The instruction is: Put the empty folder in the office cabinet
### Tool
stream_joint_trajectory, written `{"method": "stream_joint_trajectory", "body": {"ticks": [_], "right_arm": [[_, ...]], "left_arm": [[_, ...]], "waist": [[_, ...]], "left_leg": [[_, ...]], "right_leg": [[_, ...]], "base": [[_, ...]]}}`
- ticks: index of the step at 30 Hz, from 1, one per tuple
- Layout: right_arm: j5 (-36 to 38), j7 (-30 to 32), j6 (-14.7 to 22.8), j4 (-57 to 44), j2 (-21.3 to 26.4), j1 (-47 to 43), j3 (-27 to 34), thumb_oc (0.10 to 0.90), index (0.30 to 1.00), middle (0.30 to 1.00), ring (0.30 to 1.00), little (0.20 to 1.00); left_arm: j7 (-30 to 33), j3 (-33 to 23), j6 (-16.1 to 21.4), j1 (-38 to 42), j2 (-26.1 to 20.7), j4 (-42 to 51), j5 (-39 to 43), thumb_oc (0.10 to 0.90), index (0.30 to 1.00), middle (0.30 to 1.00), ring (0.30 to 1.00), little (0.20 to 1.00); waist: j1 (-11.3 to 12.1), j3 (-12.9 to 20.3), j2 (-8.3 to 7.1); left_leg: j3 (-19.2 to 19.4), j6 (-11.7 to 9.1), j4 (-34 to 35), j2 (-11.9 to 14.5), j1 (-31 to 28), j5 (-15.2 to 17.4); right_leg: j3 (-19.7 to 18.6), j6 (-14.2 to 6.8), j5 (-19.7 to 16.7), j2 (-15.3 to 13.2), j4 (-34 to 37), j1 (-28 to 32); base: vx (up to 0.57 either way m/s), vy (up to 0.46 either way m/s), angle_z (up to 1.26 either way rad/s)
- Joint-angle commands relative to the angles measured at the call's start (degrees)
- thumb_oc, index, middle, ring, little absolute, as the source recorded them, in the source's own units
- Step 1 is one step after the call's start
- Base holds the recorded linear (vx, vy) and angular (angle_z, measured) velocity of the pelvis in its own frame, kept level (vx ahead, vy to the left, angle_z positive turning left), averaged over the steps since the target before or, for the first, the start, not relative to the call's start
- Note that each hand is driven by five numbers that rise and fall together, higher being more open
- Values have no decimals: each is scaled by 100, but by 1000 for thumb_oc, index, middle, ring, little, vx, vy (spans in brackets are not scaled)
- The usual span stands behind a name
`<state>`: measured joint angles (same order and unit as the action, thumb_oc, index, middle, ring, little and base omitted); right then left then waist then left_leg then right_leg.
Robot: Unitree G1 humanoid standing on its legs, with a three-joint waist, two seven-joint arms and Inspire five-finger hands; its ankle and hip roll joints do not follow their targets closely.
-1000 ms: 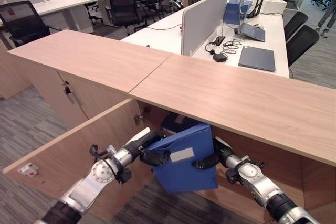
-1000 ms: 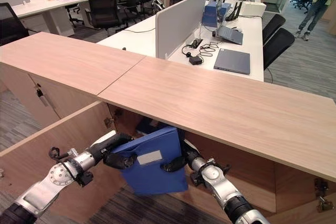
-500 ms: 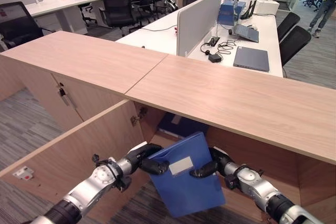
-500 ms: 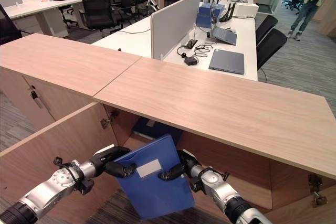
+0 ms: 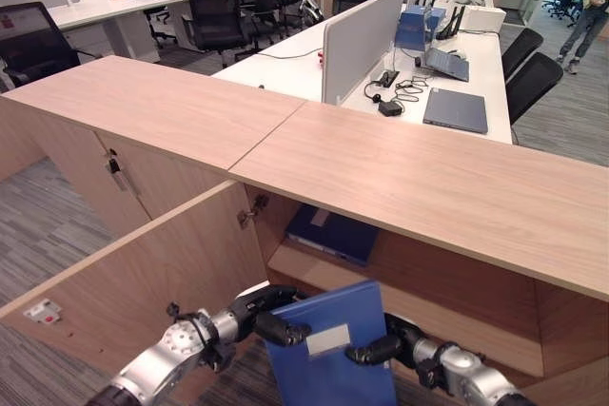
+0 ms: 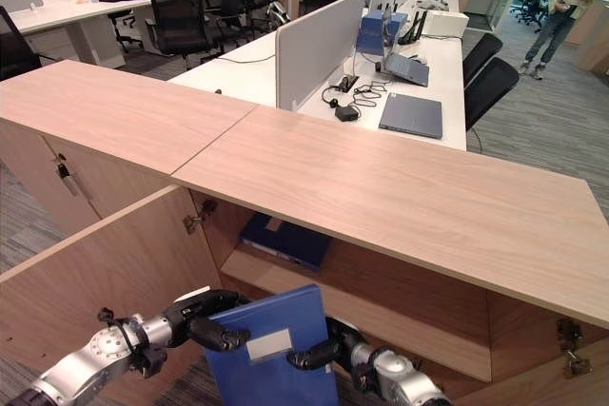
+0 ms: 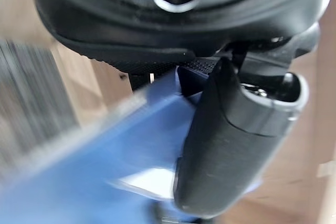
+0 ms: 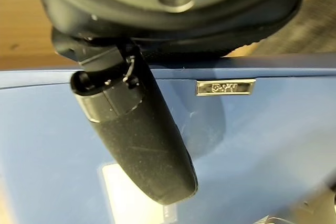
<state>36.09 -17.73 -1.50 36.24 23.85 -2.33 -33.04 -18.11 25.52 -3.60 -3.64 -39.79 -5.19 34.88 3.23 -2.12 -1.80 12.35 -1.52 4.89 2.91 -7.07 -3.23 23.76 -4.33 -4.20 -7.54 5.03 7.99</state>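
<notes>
A blue folder (image 5: 328,358) with a white label is held upright between both hands, low in front of the open cabinet (image 5: 409,278). My left hand (image 5: 269,316) grips its left edge, thumb (image 7: 231,145) laid across the blue cover. My right hand (image 5: 381,347) grips the right edge, its thumb (image 8: 136,140) pressed on the cover (image 8: 262,145). The cabinet's shelf (image 5: 314,268) sits above and behind the folder, with another blue folder (image 5: 333,233) lying flat on it.
The open cabinet door (image 5: 143,273) swings out at the left, close to my left arm. The wooden cabinet top (image 5: 428,173) overhangs the opening. Behind it are desks with a laptop (image 5: 457,109), dividers and office chairs. A person (image 6: 566,2) stands far right.
The folder and both hands have dropped lower and pulled back out of the cabinet opening, uncovering the shelf and the flat folder. The camera has shifted slightly.
</notes>
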Motion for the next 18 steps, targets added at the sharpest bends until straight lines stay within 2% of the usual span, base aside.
{"method": "stream_joint_trajectory", "body": {"ticks": [1, 2, 3, 4, 5, 6, 8, 14, 18], "right_arm": [[219, -174, 286, -310, -767, -253, -11, 400, 300, 300, 300, 300], [219, -173, 284, -313, -765, -250, -13, 400, 300, 300, 300, 300], [288, -117, 295, -210, -697, -27, 357, 400, 300, 300, 300, 300], [288, -117, 295, -210, -697, -27, 357, 400, 300, 300, 300, 300], [467, -31, 284, -105, -685, 138, 747, 400, 300, 300, 300, 300], [467, -31, 284, -105, -685, 138, 747, 400, 300, 300, 300, 300], [678, 92, 274, 49, -732, 211, 1131, 400, 300, 300, 300, 300], [979, 241, 274, 192, -874, 372, 1760, 400, 300, 300, 300, 300], [886, 437, 311, 492, -892, 350, 2066, 400, 300, 300, 300, 300]], "left_arm": [[-3, -468, 914, 544, 907, 304, 385, 800, 900, 900, 900, 900], [-3, -470, 913, 540, 908, 307, 385, 800, 900, 900, 900, 900], [80, -789, 846, 264, 961, 5, 279, 800, 900, 900, 900, 900], [80, -789, 846, 264, 961, 5, 279, 800, 900, 900, 900, 900], [174, -1086, 794, 49, 1065, -359, 232, 800, 900, 900, 900, 900], [174, -1086, 794, 49, 1065, -359, 232, 800, 900, 900, 900, 900], [337, -1378, 774, -127, 1177, -631, 100, 800, 900, 900, 900, 900], [507, -1938, 740, -472, 1582, -1054, -2, 800, 900, 900, 900, 900], [673, -2191, 734, -558, 1756, -1231, -25, 800, 900, 900, 900, 900]], "waist": [[-81, 97, -40], [-83, 100, -38], [-97, 97, -42], [-97, 98, -42], [-119, 99, -37], [-119, 99, -37], [-130, 93, -26], [-167, 63, 4], [-172, 44, 18]], "left_leg": [[-183, -64, 11, -6, -126, 606], [-183, -65, 11, -5, -125, 606], [-186, -67, 11, -10, -111, 600], [-186, -67, 11, -10, -110, 600], [-182, -64, 11, -9, -96, 600], [-182, -64, 11, -9, -96, 600], [-176, -59, 11, -12, -95, 603], [-168, -52, 11, -17, -83, 612], [-172, -48, 11, -16, -80, 615]], "right_leg": [[-236, -172, 367, 50, -3, 78], [-236, -172, 367, 50, -3, 77], [-228, -174, 365, 49, -3, 65], [-228, -174, 365, 49, -3, 65], [-233, -178, 363, 45, -3, 45], [-233, -178, 363, 45, -3, 45], [-231, -175, 366, 50, -3, 39], [-253, -162, 389, 57, -3, 28], [-248, -156, 399, 63, -3, 29]], "base": [[0, 0, 0], [0, 0, 0], [0, 0, 0], [0, 0, 0], [0, 0, 0], [0, 0, 0], [0, 0, 0], [0, 0, 0], [0, 0, 0]]}}
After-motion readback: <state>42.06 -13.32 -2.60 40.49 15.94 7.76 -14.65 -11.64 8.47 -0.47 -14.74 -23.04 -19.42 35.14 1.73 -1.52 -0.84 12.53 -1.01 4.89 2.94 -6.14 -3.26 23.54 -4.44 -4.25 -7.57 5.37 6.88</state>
